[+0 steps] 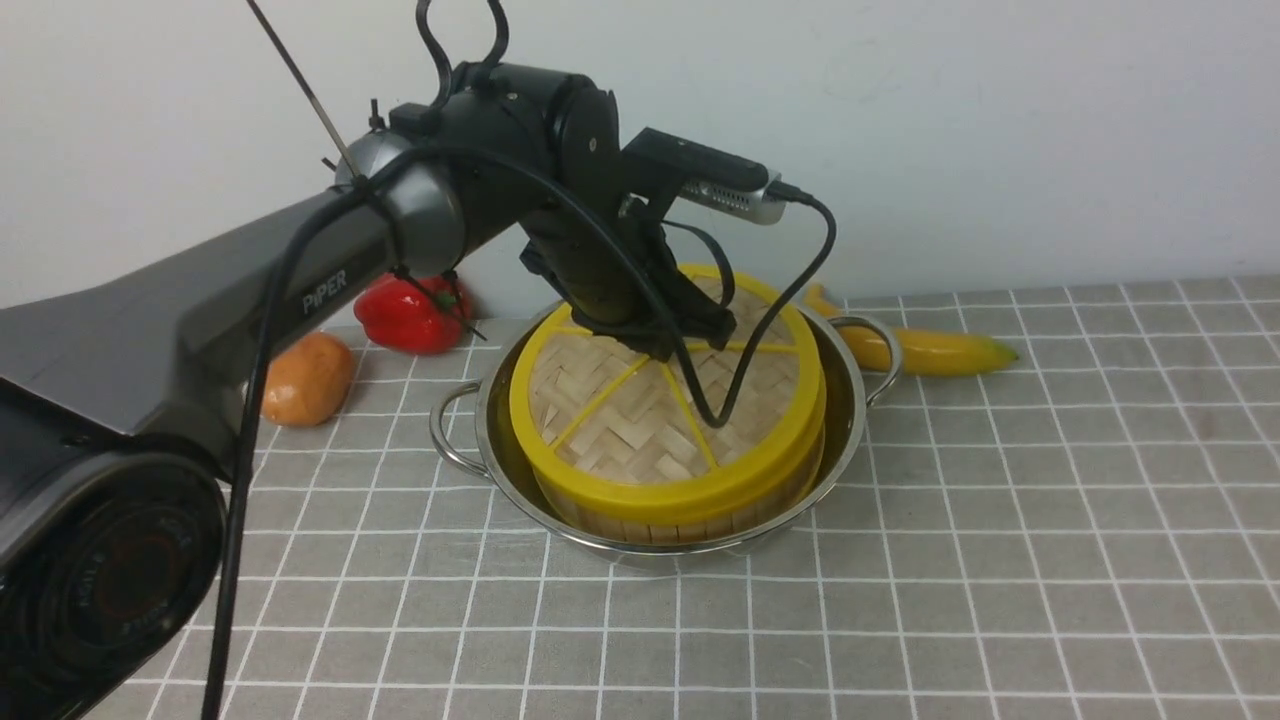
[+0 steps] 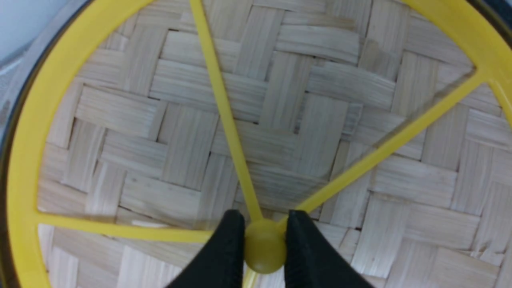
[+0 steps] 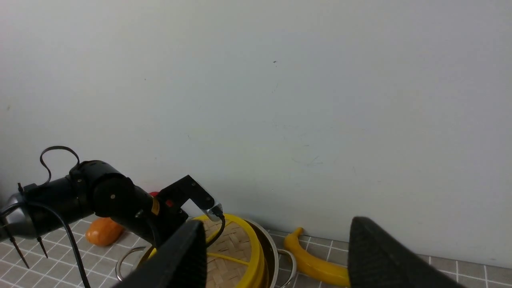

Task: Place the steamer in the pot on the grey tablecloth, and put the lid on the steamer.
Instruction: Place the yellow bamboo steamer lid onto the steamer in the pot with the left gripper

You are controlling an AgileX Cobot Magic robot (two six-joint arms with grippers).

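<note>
Lid (image 1: 640, 420) lies on the steamer (image 1: 660, 525) inside the pot (image 1: 850, 400), seemingly flush though its far edge is hidden; left gripper (image 2: 265, 218), narrowly pinching the lid's centre knob (image 2: 262, 250), should stay closed and move the lid gently

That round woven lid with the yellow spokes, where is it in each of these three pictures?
Front view: the lid is in the middle, on the steamer in the pot, partly behind the left arm.
Left wrist view: it fills nearly the whole picture, its hub pinched by the left pincer.
Right wrist view: low, left of centre, partly hidden behind the left arm.
Shared landmark: the lid's yellow spokes.
</note>
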